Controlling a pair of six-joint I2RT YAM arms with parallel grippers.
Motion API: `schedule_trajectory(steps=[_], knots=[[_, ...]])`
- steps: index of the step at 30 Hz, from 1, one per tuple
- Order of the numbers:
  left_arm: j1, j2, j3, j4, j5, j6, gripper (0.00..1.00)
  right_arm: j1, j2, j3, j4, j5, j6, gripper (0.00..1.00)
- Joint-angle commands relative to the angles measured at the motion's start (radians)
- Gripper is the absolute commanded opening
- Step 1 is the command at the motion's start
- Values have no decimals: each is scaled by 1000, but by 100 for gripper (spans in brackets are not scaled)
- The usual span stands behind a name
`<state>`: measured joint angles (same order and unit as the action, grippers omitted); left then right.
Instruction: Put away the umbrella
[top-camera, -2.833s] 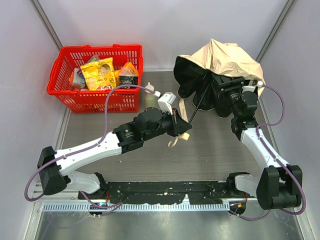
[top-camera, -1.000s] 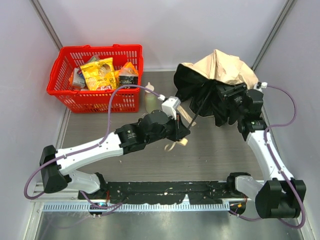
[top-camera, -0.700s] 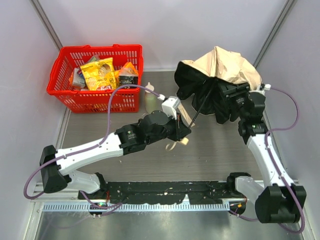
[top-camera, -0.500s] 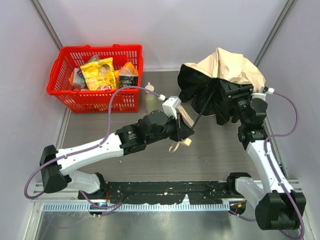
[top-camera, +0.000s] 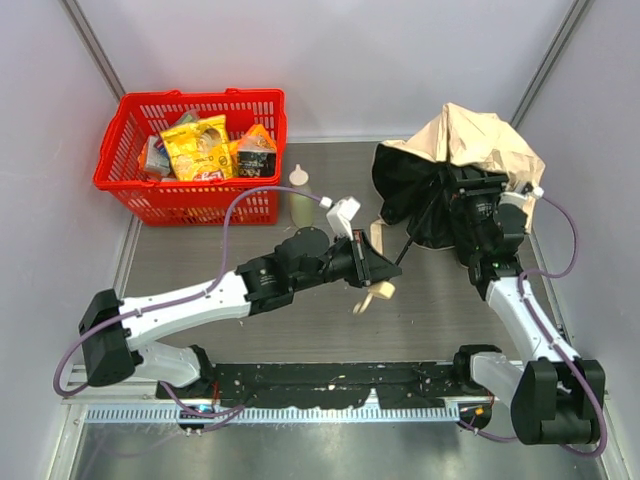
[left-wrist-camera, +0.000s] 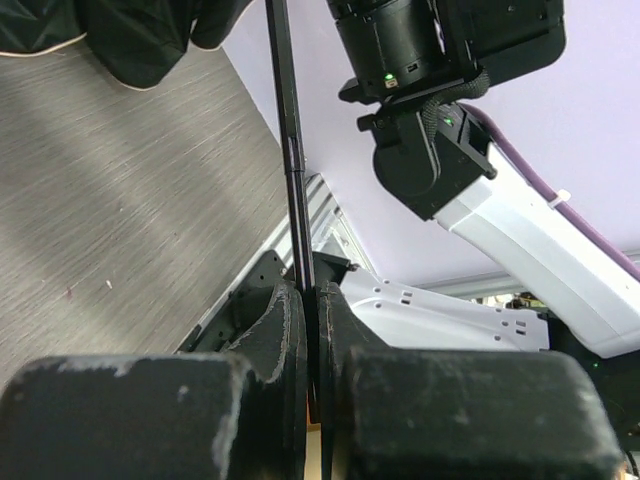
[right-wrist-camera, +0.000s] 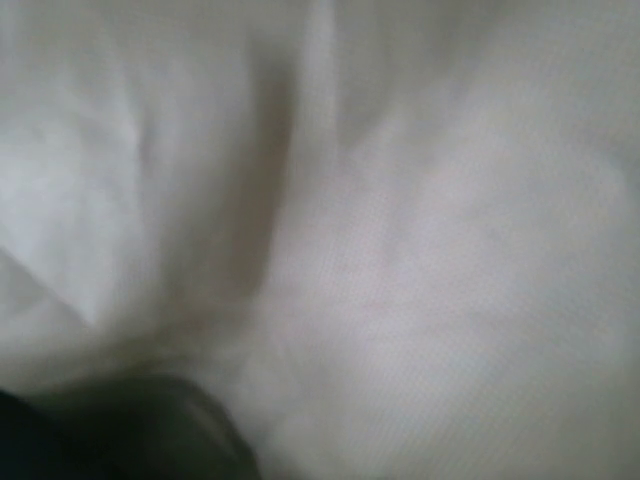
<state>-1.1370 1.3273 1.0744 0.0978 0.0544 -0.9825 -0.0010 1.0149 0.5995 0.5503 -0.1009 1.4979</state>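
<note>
The closing step seems to be underway. The left gripper (left-wrist-camera: 308, 305) is clamping shut on the umbrella (top-camera: 470, 140) by its shaft (top-camera: 420, 225), mid-table. The right gripper (top-camera: 465, 185) is sitting in the canopy at the far right corner, and I cannot tell its opening. The shaft is lying diagonally, with the canopy pointing far-right. The next move probably calls for gathering the canopy along the shaft.

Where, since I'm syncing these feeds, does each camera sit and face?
Top external: above, behind the bases, looking down on table; both arms show.
Left wrist: looks along shut left pincer up the umbrella shaft toward right arm.
Right wrist: against pale umbrella fabric; no own parts show.
Shared: first two both show that shaft.
</note>
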Motion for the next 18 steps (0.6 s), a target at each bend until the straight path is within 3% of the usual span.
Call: schedule_trajectory(steps=[1, 5, 6, 11, 15, 16, 18], knots=[[0, -56, -14, 270, 24, -28, 0, 1, 19, -17, 197, 66, 70, 58], [0, -77, -36, 284, 5, -35, 0, 1, 5, -41, 177, 98, 68, 56], [0, -80, -37, 281, 4, -33, 0, 1, -4, -43, 169, 151, 44, 51], [0, -82, -45, 287, 16, -38, 0, 1, 31, -26, 207, 128, 13, 30], [0, -83, -54, 299, 25, -47, 0, -2, 56, -20, 240, 116, 9, 37], [0, -85, -57, 301, 24, -50, 0, -2, 66, -17, 253, 116, 4, 34], [-1, -89, -60, 304, 27, -50, 0, -4, 74, -12, 260, 116, -5, 8]])
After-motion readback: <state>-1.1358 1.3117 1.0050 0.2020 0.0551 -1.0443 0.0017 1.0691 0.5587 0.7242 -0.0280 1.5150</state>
